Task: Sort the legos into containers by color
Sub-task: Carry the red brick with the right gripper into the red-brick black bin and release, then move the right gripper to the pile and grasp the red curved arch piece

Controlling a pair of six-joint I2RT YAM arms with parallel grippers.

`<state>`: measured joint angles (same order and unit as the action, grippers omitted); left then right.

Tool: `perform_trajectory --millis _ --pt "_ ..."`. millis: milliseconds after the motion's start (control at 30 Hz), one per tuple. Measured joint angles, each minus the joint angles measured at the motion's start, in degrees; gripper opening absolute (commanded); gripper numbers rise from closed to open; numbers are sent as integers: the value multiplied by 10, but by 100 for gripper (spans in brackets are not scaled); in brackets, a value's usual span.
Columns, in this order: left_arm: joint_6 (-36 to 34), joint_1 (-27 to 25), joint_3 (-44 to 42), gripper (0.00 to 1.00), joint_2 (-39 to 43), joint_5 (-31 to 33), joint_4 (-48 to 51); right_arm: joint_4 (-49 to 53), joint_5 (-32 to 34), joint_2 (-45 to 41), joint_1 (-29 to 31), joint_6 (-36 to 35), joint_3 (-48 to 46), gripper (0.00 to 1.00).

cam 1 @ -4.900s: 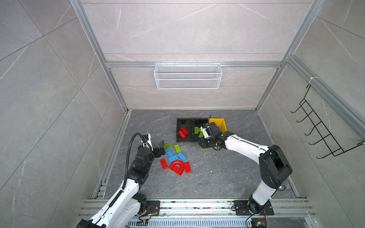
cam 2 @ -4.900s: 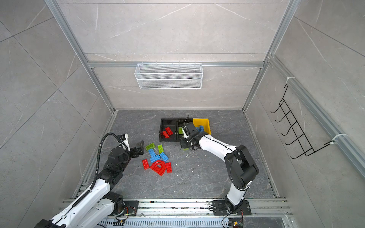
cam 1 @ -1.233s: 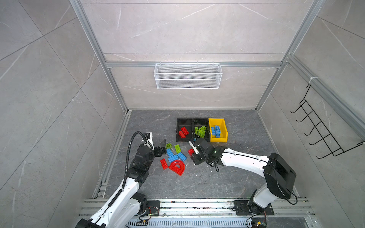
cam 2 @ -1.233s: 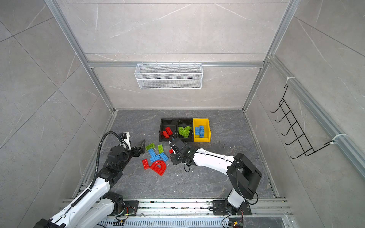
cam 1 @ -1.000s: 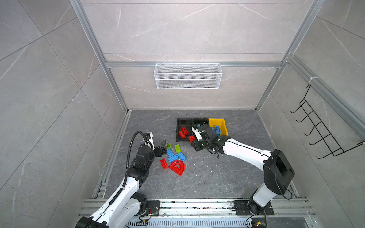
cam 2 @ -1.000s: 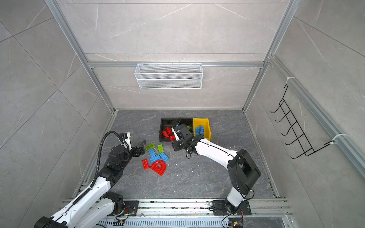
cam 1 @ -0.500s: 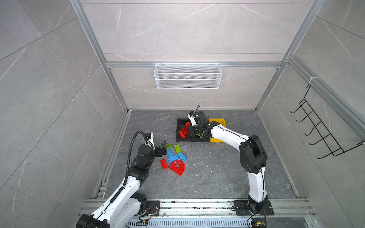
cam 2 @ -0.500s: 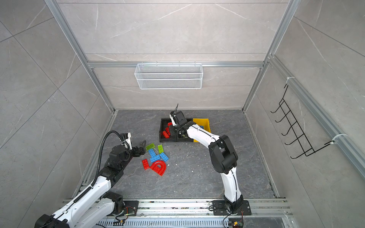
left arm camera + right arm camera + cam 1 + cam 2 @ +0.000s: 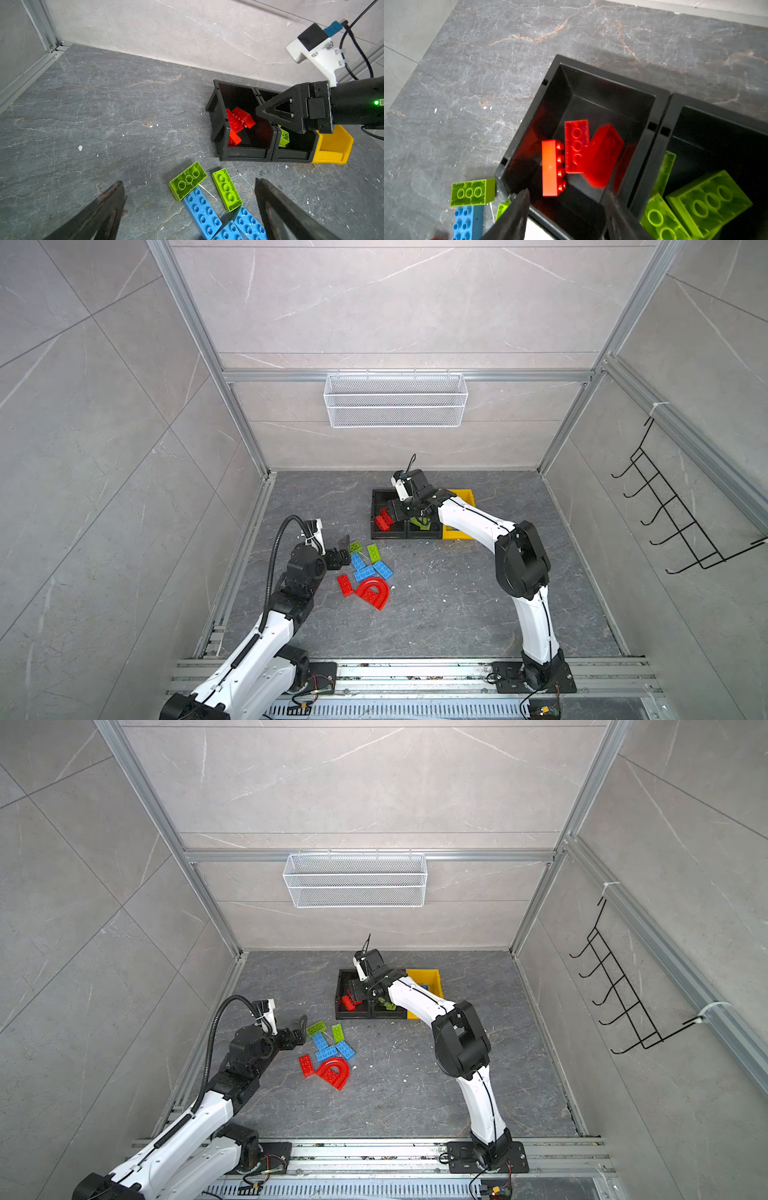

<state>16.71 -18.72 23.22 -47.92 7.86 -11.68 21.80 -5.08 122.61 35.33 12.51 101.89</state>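
Note:
My right gripper [image 9: 566, 192] hangs open over the left black container [image 9: 388, 536], and nothing sits between its fingers. Below it a blurred red lego [image 9: 603, 153] lies among two other red legos [image 9: 551, 168] in that container. The middle black container [image 9: 660, 124] holds lime green legos [image 9: 708, 199]; the yellow container [image 9: 455, 535] stands on its right. My left gripper [image 9: 189, 181] is open low over the floor, beside an upturned green lego [image 9: 180, 189]. Loose blue legos [image 9: 365, 573], a red brick [image 9: 344, 585] and a red arch [image 9: 374, 592] lie nearby.
A white wire mesh basket [image 9: 395, 406] hangs on the back wall. A black hook rack [image 9: 673, 522] is fixed to the right wall. Aluminium frame rails run along the floor edges. White specks dot the grey stone floor.
My right gripper carried a red lego from the floor pile up over the left black container and opened, and the lego has dropped into it. The left arm has barely moved.

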Motion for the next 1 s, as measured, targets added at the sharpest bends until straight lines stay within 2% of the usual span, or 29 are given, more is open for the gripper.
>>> perform_trajectory --millis 167,333,467,600,767,933,1000 --pt "0 0 -1 100 20 11 -1 13 -12 -95 15 -12 -80 61" --pt "23 0 -20 100 41 56 -3 32 -7 -187 91 -21 -141 60" --pt "41 5 -52 100 84 86 -1 57 -12 -190 161 -20 -164 59" --pt "65 30 -58 100 106 81 1 80 -23 -166 198 -18 -173 58" --pt "110 102 -57 100 79 21 -3 86 -22 -138 221 -16 -173 57" --pt "179 222 -58 100 -21 -94 -39 86 -19 -100 243 -12 -160 55" --pt "198 247 -59 100 -54 -125 -48 86 -14 -82 252 -12 -155 54"
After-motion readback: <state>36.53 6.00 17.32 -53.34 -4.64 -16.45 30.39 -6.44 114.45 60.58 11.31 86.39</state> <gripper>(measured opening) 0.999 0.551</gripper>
